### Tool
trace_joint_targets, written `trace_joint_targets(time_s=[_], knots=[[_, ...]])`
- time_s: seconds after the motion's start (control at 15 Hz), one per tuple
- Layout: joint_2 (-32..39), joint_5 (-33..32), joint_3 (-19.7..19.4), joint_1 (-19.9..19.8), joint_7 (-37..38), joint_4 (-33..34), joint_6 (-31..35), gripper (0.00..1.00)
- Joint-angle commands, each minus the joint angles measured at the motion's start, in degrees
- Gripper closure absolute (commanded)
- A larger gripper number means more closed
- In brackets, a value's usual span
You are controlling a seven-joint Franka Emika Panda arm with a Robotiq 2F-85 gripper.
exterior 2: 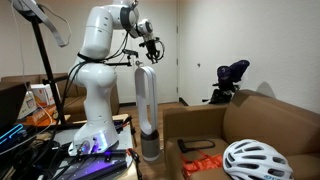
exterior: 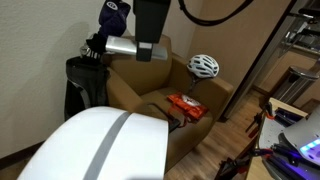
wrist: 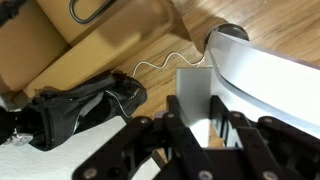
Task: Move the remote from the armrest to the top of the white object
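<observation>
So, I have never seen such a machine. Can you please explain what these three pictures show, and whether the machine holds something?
The white machine is a robot arm with several joints. At its end sits a gripper, a claw with two fingers. Two pictures come from cameras standing in the room. The third comes from a camera on the wrist, looking down past the dark fingers to the wooden floor. The gripper hangs over a tall pale tower that stands beside a brown armchair. On the chair lie a white helmet and an orange packet. A black bag sits beside the chair. The claw is closed on something pale, but I cannot tell whether it is the remote.
</observation>
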Motion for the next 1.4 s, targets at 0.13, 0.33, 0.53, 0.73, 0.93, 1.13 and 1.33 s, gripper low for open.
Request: trace_joint_targets(time_s=[0.13, 0.33, 0.53, 0.73, 0.93, 1.13, 1.33], knots=[[1.51, 1.82, 0.21, -0.19, -1.05, 1.98, 2.68, 0.86], [1.67, 3.31, 0.38, 0.09, -0.11, 2.74, 5.86, 0.86], [0.88, 6.75, 1.49, -0.28, -0.2, 2.36, 8.24, 0.86], [1.72, 9.12, 2.12, 1.42, 0.38, 2.87, 6.43, 0.86], [1.49, 7.98, 1.16, 2.38, 0.81, 2.47, 6.83, 0.64], [1.57, 7.99, 1.14, 3.27, 1.44, 2.17, 6.8, 0.64], [1.59, 7.98, 1.04, 3.21, 1.46, 2.17, 6.8, 0.64]])
